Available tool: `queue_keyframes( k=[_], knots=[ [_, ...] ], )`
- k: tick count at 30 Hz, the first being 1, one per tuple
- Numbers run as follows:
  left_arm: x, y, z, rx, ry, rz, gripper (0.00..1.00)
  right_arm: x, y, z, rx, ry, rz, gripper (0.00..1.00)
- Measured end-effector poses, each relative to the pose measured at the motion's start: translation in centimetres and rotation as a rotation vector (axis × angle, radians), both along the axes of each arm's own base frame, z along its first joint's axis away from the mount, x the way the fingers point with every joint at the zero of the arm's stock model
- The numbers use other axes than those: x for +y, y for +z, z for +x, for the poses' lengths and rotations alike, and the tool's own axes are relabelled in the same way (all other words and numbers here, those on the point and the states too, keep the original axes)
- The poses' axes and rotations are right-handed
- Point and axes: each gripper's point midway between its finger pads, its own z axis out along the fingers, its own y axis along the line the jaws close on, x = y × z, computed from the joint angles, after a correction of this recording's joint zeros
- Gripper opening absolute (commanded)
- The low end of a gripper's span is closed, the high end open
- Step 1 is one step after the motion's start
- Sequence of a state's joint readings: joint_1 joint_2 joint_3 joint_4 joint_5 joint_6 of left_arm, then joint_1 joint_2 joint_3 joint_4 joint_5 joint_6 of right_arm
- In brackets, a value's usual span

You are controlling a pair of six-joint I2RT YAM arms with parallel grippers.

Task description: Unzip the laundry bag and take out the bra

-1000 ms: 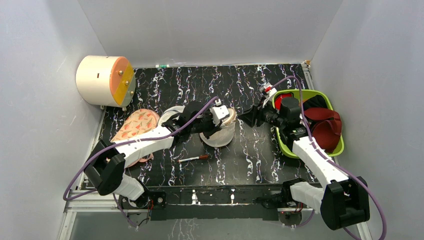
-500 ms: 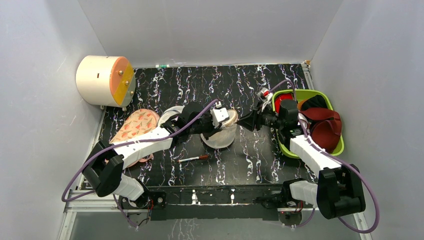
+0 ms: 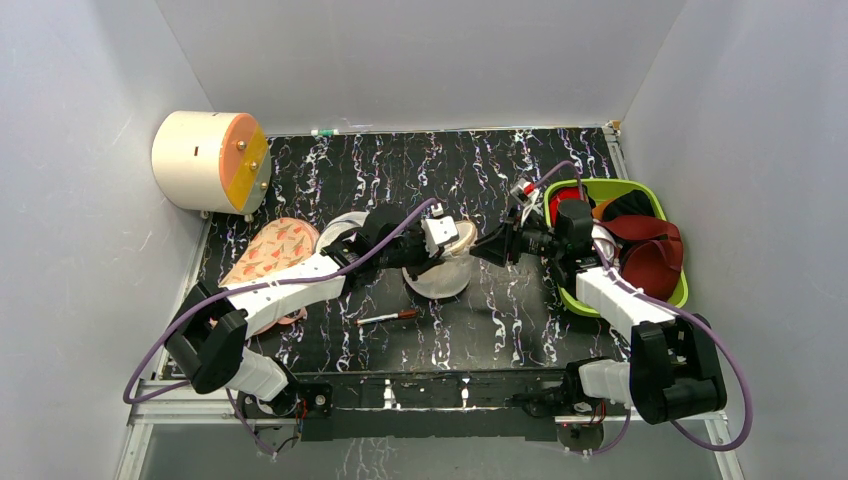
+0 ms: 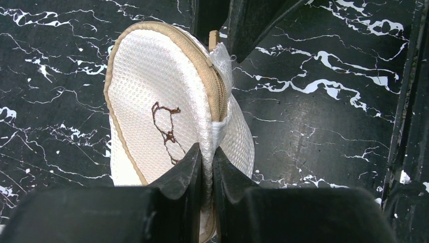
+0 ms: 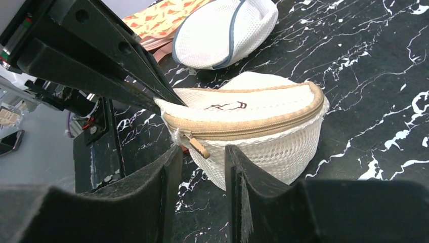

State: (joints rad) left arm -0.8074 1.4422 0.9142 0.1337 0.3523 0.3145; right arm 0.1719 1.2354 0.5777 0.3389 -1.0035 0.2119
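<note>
**Left gripper pinches the laundry bag while the right one straddles the zip pull**

The laundry bag (image 3: 438, 278) sits about the middle of the table (image 3: 500, 170), roughly level between the far and near edges. It is tipped up on its rim, so the flat cream mesh face with the small dark glasses-like mark (image 4: 166, 124) faces the left arm. The left gripper (image 4: 208, 155) is clamped on the bag, its two fingers pressed together on a fold of mesh just beside the tan zip band.

The right gripper (image 5: 202, 153) comes in from the right edge of the table and meets the bag on its opposite side. Its jaws stand apart, and the tan zip pull (image 5: 199, 147) hangs in the gap between them, touching neither finger as far as the right wrist view shows. The zip is closed along the stretch of rim that shows. What the bag holds does not show through the mesh.

A grey-white mesh pouch (image 5: 222, 30) with a dark rim lies just beyond the bag towards the left edge. A peach-pink leaf-patterned cloth bag lies beside it, nearer that edge. A pen (image 3: 388, 318) lies between the bag and the near edge. A green bin (image 3: 632, 187) at the right edge holds a red cloth (image 3: 655, 265). A cream cylinder (image 3: 195, 158) with an orange face stands at the far left corner.
</note>
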Motion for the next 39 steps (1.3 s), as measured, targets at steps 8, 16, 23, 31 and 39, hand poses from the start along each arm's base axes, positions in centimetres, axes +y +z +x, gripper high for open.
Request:
queue_keyframes(
  k=[8,16,23,31,39],
  knots=[
    [-0.2,0.0,-0.4,0.013,-0.02,-0.009,0.0,0.2,0.6,-0.2,-0.01,0.023,0.021,0.28],
    [-0.3,0.0,-0.6,0.024,-0.028,-0.012,0.0,0.4,0.4,-0.5,0.004,0.046,0.03,0.22],
    [-0.3,0.0,-0.7,0.026,-0.029,-0.011,0.0,0.5,0.6,-0.6,0.001,0.056,0.035,0.09],
    [-0.2,0.0,-0.6,0.025,-0.021,-0.01,0.0,0.4,0.6,-0.3,0.012,0.027,0.031,0.0],
    [-0.1,0.1,-0.1,0.017,0.008,-0.007,0.01,-2.1,0.2,2.7,-0.003,-0.247,-0.043,0.0]
  ],
)
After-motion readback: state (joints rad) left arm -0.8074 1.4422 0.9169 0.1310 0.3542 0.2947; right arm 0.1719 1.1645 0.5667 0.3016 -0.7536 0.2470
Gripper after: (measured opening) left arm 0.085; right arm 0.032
